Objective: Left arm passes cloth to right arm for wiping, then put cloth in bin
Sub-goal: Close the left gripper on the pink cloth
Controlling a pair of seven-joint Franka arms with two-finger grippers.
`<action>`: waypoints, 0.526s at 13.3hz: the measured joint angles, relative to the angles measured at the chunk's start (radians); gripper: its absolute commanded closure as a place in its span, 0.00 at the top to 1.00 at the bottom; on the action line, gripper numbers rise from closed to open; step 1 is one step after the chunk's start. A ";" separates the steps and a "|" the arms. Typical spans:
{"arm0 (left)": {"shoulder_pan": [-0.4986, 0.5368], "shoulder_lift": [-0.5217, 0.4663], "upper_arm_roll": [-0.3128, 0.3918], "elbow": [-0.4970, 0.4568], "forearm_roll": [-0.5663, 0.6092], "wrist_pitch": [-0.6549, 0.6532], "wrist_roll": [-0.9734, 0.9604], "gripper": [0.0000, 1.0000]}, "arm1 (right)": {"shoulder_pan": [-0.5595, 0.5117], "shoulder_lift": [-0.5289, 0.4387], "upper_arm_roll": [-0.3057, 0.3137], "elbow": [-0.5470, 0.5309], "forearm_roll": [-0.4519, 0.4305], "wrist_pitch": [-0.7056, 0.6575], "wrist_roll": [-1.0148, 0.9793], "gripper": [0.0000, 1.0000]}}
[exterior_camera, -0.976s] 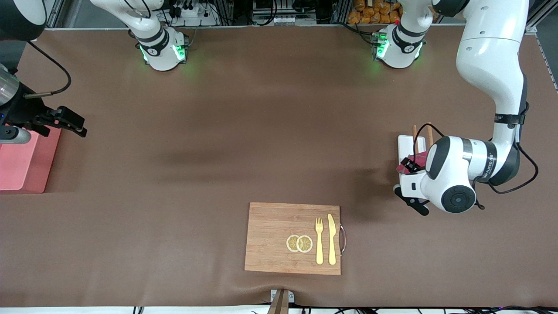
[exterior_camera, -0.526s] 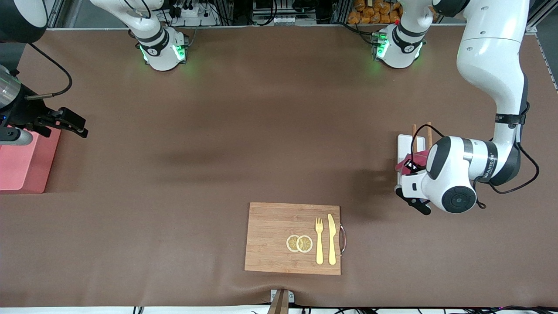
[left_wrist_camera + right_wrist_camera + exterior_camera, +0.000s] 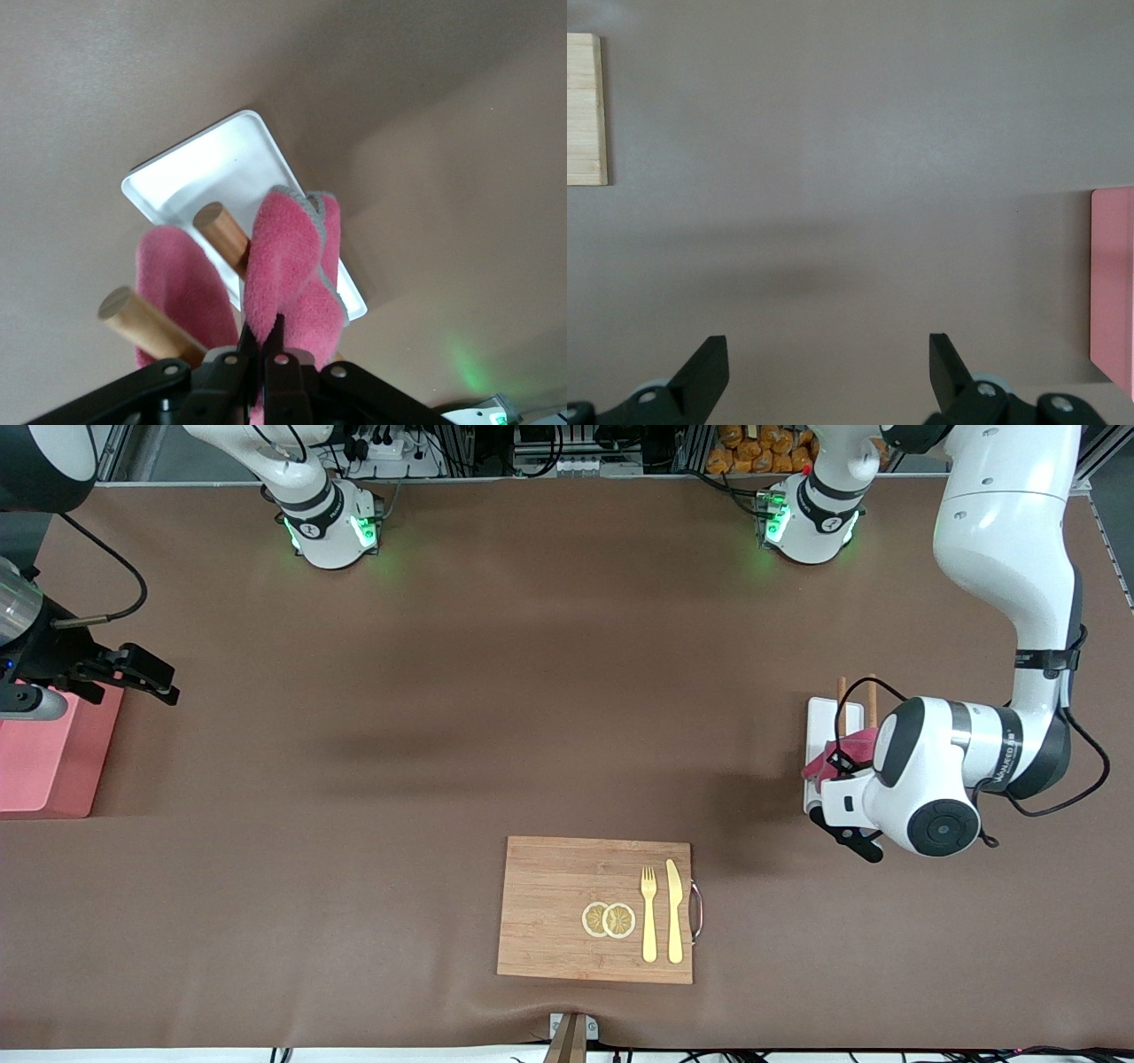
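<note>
Left gripper (image 3: 261, 341) now clamped on cloth (image 3: 288, 266) draped over two wooden pegs (image 3: 221, 235) above white tray (image 3: 204, 168), right gripper (image 3: 824, 372) waiting, jaws wide, beside bin (image 3: 44, 757), cutting board (image 3: 549, 908) with fork (image 3: 649, 912), knife (image 3: 675, 908), lemon slices (image 3: 609, 919), arm lettering unreadable.

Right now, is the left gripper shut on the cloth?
Yes. The left gripper is pinched shut on a fold of the cloth, over the white tray.

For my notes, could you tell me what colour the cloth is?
The cloth is magenta-pink with a grey hem, clearest in the left wrist view.
</note>
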 measured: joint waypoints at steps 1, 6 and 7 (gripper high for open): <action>0.002 -0.008 0.000 0.002 0.000 -0.001 -0.001 0.00 | 0.000 0.000 0.000 0.000 0.000 0.000 0.000 1.00; 0.010 -0.113 -0.004 0.023 -0.057 -0.029 -0.106 0.00 | 0.000 0.000 0.000 0.000 0.000 -0.002 0.000 1.00; 0.009 -0.136 -0.009 0.033 -0.094 -0.033 -0.155 0.00 | 0.000 0.000 0.000 0.000 0.000 -0.005 0.001 1.00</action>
